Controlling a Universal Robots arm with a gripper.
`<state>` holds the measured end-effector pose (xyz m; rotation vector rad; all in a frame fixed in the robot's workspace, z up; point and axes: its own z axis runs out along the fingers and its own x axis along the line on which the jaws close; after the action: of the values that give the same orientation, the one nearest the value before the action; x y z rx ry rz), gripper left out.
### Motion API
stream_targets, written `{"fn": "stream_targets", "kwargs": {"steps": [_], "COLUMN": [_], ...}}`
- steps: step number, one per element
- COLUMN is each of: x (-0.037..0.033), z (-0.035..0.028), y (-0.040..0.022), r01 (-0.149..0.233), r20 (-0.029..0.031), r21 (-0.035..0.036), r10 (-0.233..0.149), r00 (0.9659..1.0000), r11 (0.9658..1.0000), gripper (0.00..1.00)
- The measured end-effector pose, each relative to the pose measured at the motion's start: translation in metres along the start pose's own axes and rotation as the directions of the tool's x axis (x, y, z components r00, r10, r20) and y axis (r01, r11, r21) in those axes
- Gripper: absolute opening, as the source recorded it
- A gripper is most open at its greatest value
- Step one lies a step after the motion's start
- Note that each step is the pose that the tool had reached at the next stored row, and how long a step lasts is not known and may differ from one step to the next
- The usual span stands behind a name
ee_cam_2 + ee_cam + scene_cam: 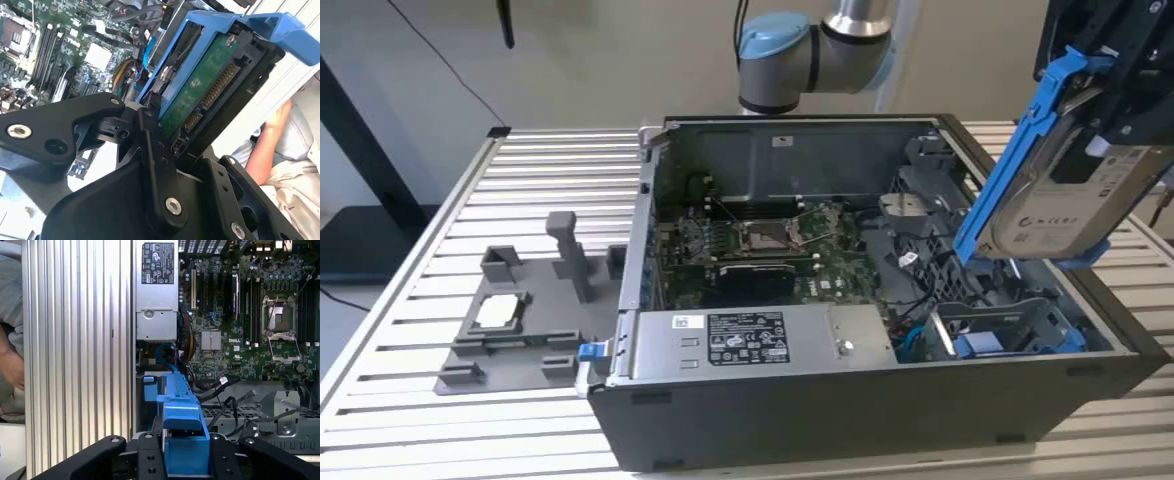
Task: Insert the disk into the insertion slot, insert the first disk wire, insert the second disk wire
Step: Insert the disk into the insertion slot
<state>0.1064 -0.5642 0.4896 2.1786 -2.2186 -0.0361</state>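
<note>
Slatted metal table point(547, 170) underneath, with an open computer case point(854, 420) on top. Up at two o'clock in the exterior view: the disk point(1061, 215) in its blue frame, high up and tipped. Squeezed from both sides by the gripper point(1107, 130), closed snug on it, likely to stop any slipping. Held clear above the case walls, probably to avoid bumps. Down at five o'clock inside the case: the insertion slot point(994, 330), with blue tabs, not yet filled. Well apart from the disk. No wires plugged in yet, going by the bare pins point(215, 95) in the second wrist view.
</note>
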Motion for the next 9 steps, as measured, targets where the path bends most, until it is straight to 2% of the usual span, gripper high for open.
{"fn": "stream_targets", "kwargs": {"steps": [9], "x": [0.0000], "z": [0.0031], "y": [-0.0001], "r01": [0.000], "r20": [0.0000], "r21": [0.0035], "r10": [0.000], "r00": [1.0000], "r11": [1.0000], "gripper": [0.33]}}
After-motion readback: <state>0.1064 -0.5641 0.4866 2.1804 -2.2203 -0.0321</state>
